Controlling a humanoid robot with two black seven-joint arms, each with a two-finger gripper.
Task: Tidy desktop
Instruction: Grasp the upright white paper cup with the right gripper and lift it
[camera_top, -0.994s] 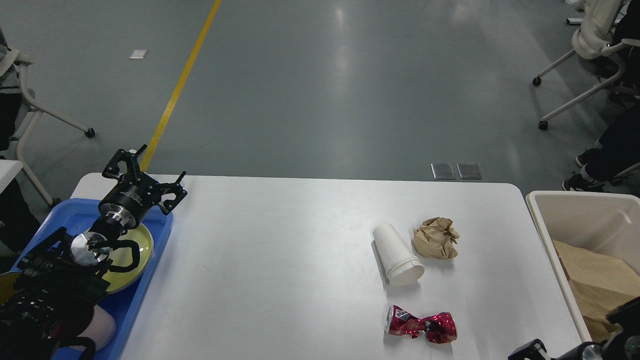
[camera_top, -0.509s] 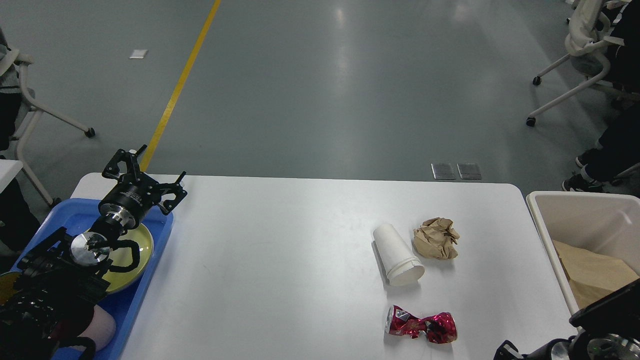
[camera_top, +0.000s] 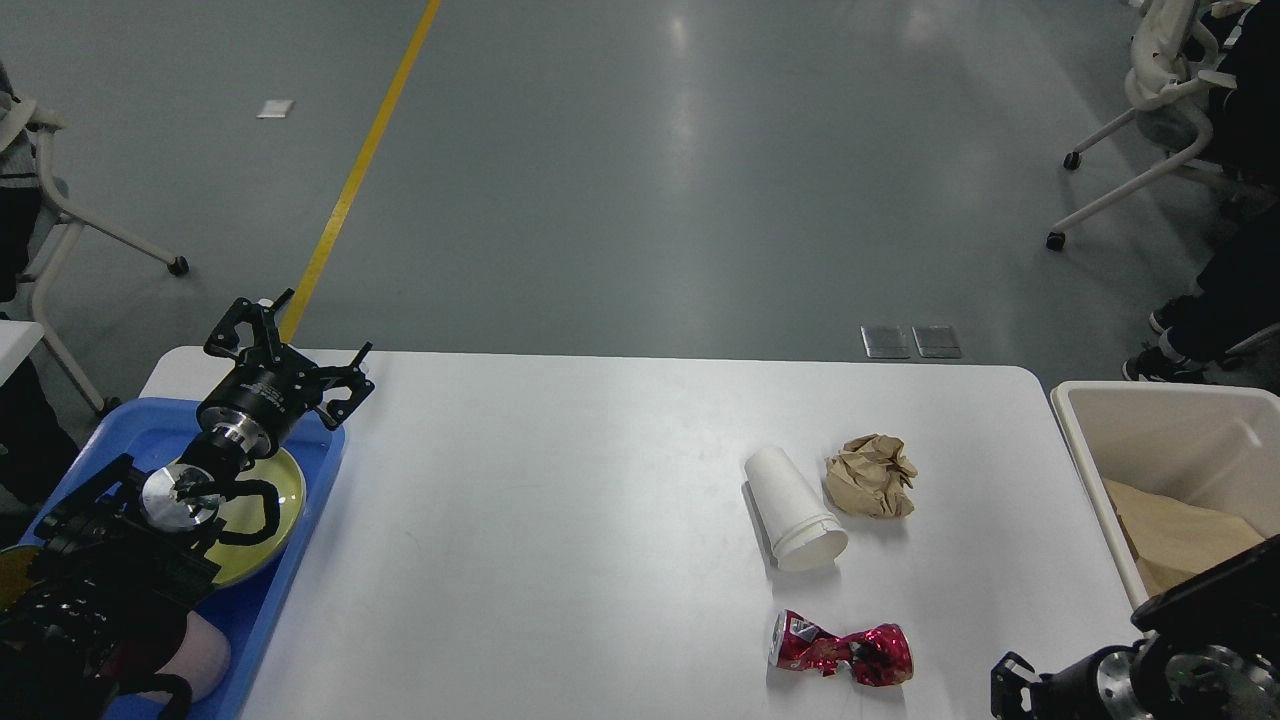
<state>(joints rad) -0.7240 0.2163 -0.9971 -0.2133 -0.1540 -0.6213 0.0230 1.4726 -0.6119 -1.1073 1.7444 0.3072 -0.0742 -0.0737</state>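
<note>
The white desktop (camera_top: 560, 500) carries three pieces of litter right of centre. A white paper cup (camera_top: 795, 510) lies on its side with its mouth toward me. Beside it to the right rests a crumpled brown paper ball (camera_top: 872, 475), and nearer me lies a crushed red can (camera_top: 840, 652). My left gripper (camera_top: 295, 355) hangs open and empty over the table's far left corner, above the tray's far edge. My right gripper (camera_top: 1012, 685) pokes in at the bottom right, right of the can; only part of it shows, dark.
A blue tray (camera_top: 160, 425) at the left edge holds a yellow-green plate (camera_top: 265, 495). A beige bin (camera_top: 1170, 440) with brown paper (camera_top: 1180, 535) inside stands off the table's right end. Office chairs stand on the floor far left and far right.
My right arm has come further into view at the bottom right, moving forward. The left arm and the litter have not moved.
</note>
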